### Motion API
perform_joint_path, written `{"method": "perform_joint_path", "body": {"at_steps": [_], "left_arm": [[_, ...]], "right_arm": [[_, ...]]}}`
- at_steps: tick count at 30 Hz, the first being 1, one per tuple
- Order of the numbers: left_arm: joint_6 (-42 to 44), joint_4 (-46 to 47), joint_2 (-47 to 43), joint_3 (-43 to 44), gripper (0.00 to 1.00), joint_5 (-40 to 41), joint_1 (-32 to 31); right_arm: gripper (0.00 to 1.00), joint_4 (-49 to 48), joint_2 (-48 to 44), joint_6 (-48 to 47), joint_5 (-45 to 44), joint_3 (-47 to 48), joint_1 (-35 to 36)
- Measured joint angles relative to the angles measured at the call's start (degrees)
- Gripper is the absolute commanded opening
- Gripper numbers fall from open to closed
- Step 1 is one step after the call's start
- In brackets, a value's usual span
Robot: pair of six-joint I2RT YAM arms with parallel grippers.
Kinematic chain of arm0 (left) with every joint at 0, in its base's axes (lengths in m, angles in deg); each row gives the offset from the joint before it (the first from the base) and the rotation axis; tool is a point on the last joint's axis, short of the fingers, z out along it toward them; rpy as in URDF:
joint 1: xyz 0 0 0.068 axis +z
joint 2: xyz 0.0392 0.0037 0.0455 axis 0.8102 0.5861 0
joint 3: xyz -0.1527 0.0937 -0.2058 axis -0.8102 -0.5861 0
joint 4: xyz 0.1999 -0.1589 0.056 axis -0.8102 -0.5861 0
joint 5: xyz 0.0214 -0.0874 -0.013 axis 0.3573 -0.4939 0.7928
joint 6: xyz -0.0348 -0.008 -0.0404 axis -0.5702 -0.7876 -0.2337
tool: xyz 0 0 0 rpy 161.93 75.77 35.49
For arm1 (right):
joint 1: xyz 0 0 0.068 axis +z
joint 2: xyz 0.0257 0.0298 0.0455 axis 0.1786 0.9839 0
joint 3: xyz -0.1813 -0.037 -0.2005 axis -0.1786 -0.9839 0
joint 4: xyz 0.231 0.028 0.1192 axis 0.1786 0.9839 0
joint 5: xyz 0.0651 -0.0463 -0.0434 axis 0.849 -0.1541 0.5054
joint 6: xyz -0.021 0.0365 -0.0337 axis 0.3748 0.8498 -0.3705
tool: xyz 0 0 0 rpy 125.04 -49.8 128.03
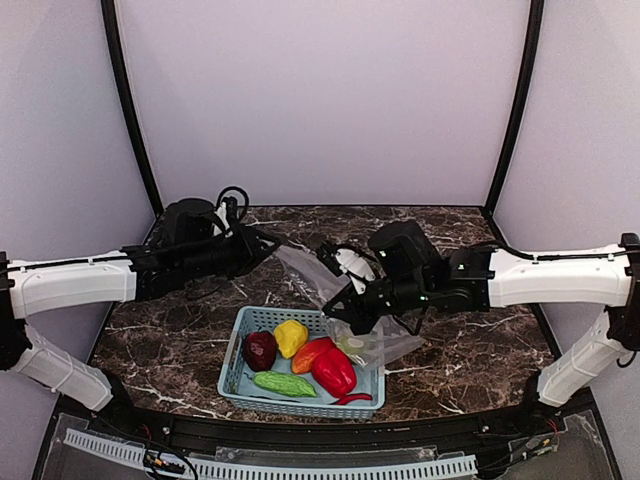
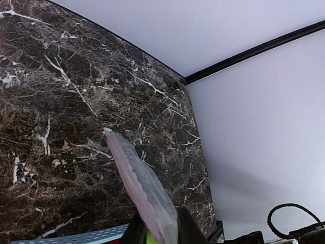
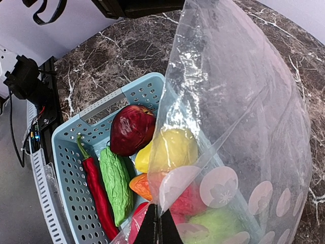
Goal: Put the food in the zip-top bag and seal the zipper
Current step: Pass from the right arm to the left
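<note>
The clear white-dotted zip-top bag (image 1: 305, 275) hangs stretched between both grippers above the light blue basket (image 1: 232, 375). My left gripper (image 1: 268, 243) is closing its fingers round the bag's upper edge (image 2: 144, 188), where the pinkish zipper (image 2: 119, 157) runs up to a white tab. My right gripper (image 3: 158, 216) is shut on the bag's film (image 3: 238, 101) over the basket. The food lies in the basket: a dark red pepper (image 3: 131, 129), a yellow one (image 3: 170, 150), an orange one (image 3: 142, 185), a red one (image 1: 334, 371), the cucumber (image 3: 116, 183) and the chilli (image 3: 96, 195). A lime-green piece (image 3: 213, 226) shows through the film.
The basket stands near the front edge of the dark marble table (image 1: 470, 340). White walls with black posts (image 1: 128, 100) close in the back and sides. A grey perforated rail (image 1: 300, 468) runs along the near edge.
</note>
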Motion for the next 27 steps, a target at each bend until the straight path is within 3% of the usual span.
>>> {"method": "perform_joint_path", "body": {"at_steps": [2, 6, 8, 10, 14, 17, 27], "left_arm": [[0.59, -0.81, 0.00, 0.00, 0.02, 0.15, 0.00], [2.62, -0.92, 0.15, 0.02, 0.01, -0.31, 0.00], [5.01, -1.01, 0.22, 0.35, 0.01, -1.40, 0.00], [8.44, -1.46, 0.35, 1.90, 0.01, -4.00, 0.09], [18.97, -3.06, 0.39, 9.57, 0.01, -13.35, 0.11], [26.75, -5.14, 0.09, 14.84, 0.01, -19.08, 0.11], [43.78, -15.61, -5.68, 20.35, 0.01, -34.29, 0.11]], "right_arm": [[0.03, 0.00, 0.00, -0.28, -0.39, 0.02, 0.11], [0.57, 0.13, -0.37, -0.26, -1.68, 0.02, 0.15], [0.74, 0.55, -1.62, 0.11, -3.39, 0.02, 0.22], [0.83, 0.96, -4.02, 0.87, -5.95, 0.02, 0.15], [0.95, 1.99, -10.75, 3.41, -8.81, 0.04, -2.51], [0.98, 2.43, -15.30, 5.38, -8.04, 0.04, -8.46], [0.99, 3.91, -19.43, 9.01, 7.19, 0.87, -24.76]]}}
